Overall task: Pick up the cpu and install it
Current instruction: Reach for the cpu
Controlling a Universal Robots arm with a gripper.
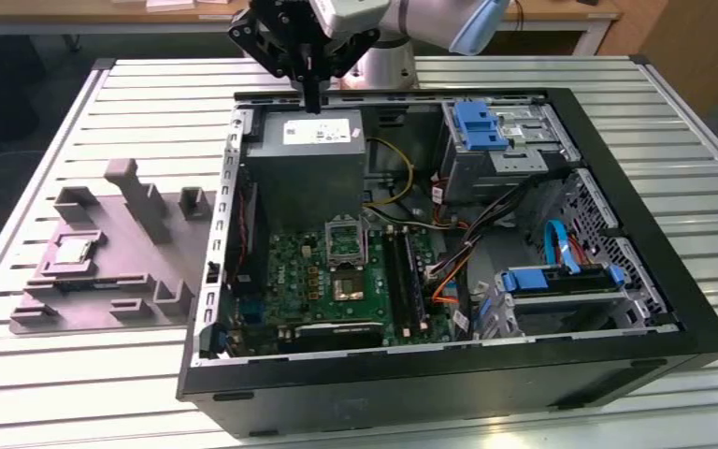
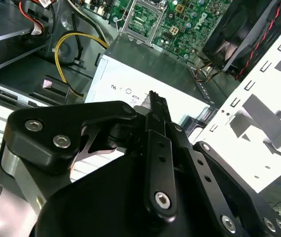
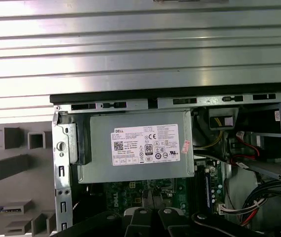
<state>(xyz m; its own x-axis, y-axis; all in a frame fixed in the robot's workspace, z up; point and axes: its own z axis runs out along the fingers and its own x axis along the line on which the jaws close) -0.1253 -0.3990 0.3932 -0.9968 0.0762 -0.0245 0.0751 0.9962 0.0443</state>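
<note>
Exterior view: the small silvery square cpu [image 1: 75, 250], likely light, stiff and fragile, best pinched by opposite edges, sits in a grey moulded holder [image 1: 109, 273] at the slatted metal tabletop's [image 1: 48, 393] edge on the exterior view's left, well apart from the black gripper [image 1: 313, 98], fingers closed and empty.

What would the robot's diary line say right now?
gripper: above power supply | jaws: shut | cpu: in grey holder, untouched

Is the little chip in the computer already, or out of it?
Out. The cpu lies flat on the grey holder, beside the open computer case.
</note>
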